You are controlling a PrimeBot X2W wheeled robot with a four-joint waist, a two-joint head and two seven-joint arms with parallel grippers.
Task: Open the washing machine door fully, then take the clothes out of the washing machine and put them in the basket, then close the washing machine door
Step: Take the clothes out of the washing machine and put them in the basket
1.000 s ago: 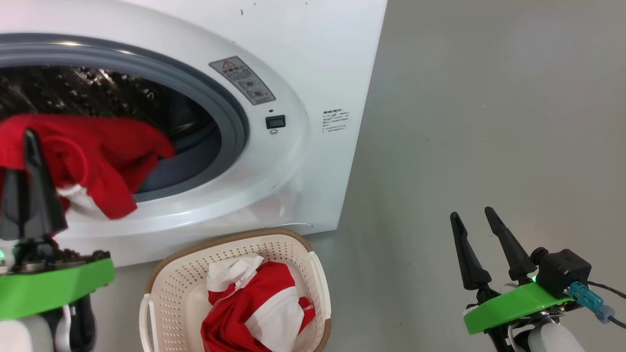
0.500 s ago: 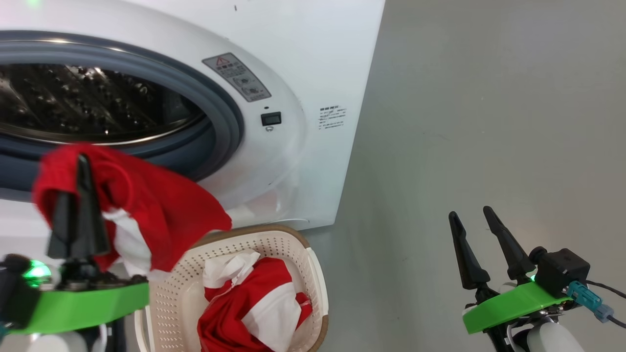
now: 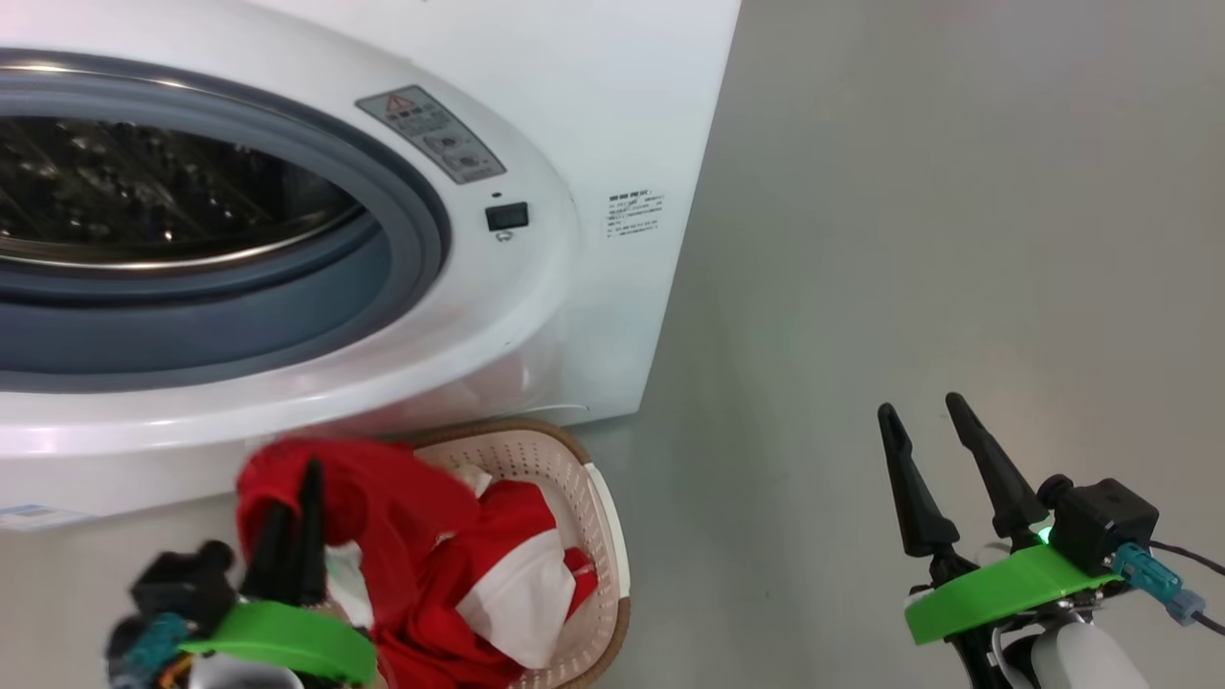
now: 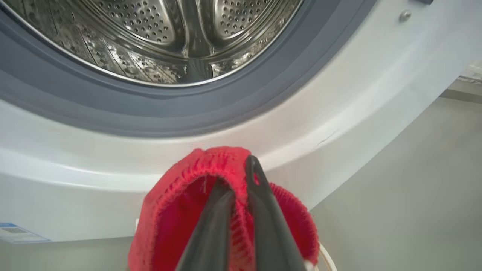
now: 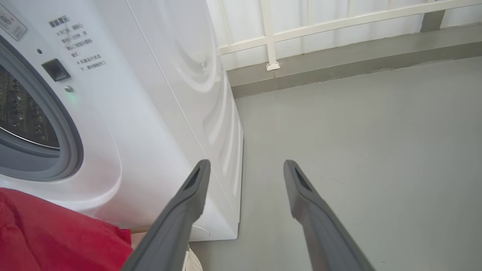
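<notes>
Clothes [image 3: 412, 536], bright red soft-fabric garments with white panels, are at the small cream perforated plastic basket [image 3: 541, 461] with a brown woven-look rim. One garment lies bunched inside it. Another hangs from the left jaws, which are clenched on a fold of red knit. Seen from the left wrist, that fold loops over the two dark fingertips [image 4: 258, 188] like a hood. The held garment drapes from these jaws to their right, across the basket's near rim and onto the garment inside. How much of it hangs outside the basket cannot be told.

Beyond and above the left jaws stands the big white front-loading washing machine [image 3: 612, 105], its grey rubber-ringed mouth [image 3: 421, 239] uncovered. The part of the perforated steel drum [image 4: 158, 45] in view is bare metal. The right jaws are spread wide with nothing between them, well apart from the basket, over bare grey floor [image 3: 957, 239] near the machine's corner.

Judging by how it sags, the fabric is light, limp and not fragile, and the knit should give good friction. It will not keep a shape, so loose ends may trail over the rim. A bunched fold or thick hem looks the safest place to pinch, rather than a single thin layer.
</notes>
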